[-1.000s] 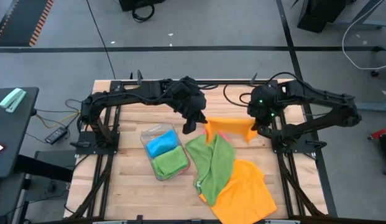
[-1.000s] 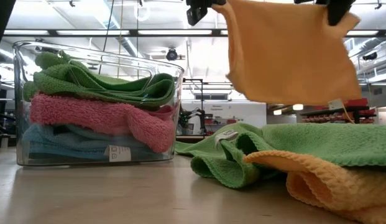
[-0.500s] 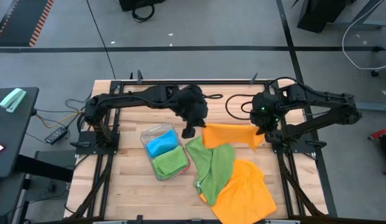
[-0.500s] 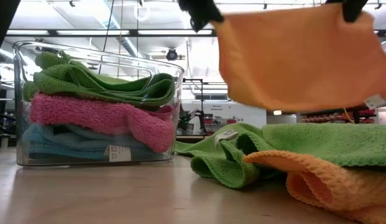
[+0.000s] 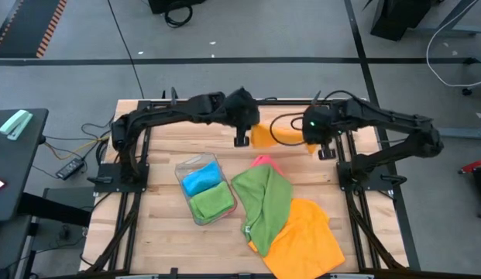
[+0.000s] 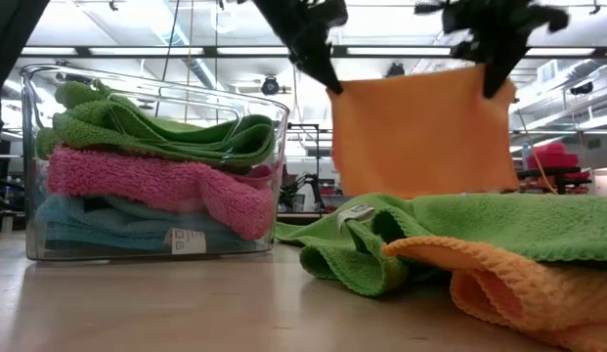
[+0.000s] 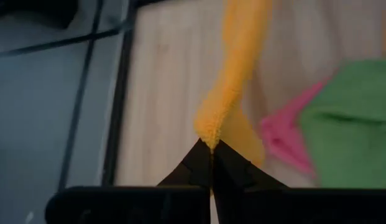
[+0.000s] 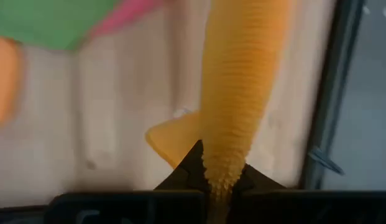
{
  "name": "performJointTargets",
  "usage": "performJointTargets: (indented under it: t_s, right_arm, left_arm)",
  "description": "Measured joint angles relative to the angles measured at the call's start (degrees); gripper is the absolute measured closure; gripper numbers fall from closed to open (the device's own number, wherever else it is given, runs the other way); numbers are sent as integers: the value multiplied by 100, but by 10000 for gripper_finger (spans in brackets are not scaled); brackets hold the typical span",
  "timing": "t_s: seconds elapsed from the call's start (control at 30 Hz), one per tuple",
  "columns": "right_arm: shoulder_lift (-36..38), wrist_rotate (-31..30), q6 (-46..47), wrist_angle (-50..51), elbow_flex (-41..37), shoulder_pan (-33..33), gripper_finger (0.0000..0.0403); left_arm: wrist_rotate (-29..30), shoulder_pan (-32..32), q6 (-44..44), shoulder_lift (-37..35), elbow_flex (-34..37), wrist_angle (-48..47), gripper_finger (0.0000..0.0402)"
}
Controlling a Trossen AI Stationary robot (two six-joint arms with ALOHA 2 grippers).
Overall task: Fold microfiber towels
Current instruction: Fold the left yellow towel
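Tray [image 5: 200, 188] of folded towels at left; left gripper [image 5: 242, 141] and right gripper [image 5: 326, 153], each clamped on an upper corner of orange towel [image 5: 273, 136], hung taut between them above far table edge. Soft, light, limp: best held at corners. Plain bright orange, looped pile, label at one edge. Green towel [image 5: 265, 203] heaped near right.
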State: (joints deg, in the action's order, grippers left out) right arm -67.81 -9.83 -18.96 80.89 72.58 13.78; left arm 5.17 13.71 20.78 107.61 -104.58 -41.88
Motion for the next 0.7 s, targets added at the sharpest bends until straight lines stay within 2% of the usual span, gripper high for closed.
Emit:
performJointTargets:
  t_s: [0.23, 0.4, 0.53, 0.7]
  right_arm:
    - [-460, -296, -850, -371, 0, 1086, 388]
    - [-666, -438, -1570, -825, 0, 1666, 388]
    - [-794, -663, -2200, -1307, 0, 2095, 388]
    - [-896, -834, -2374, -1761, 0, 2420, 388]
  left_arm:
    - [176, 344, 524, 253, 1, 96, 378]
    - [754, 469, 1148, 361, 3, 297, 394]
    - [1038, 683, 1469, 478, 6, 635, 381]
    - [1421, 855, 1876, 611, 2, 791, 376]
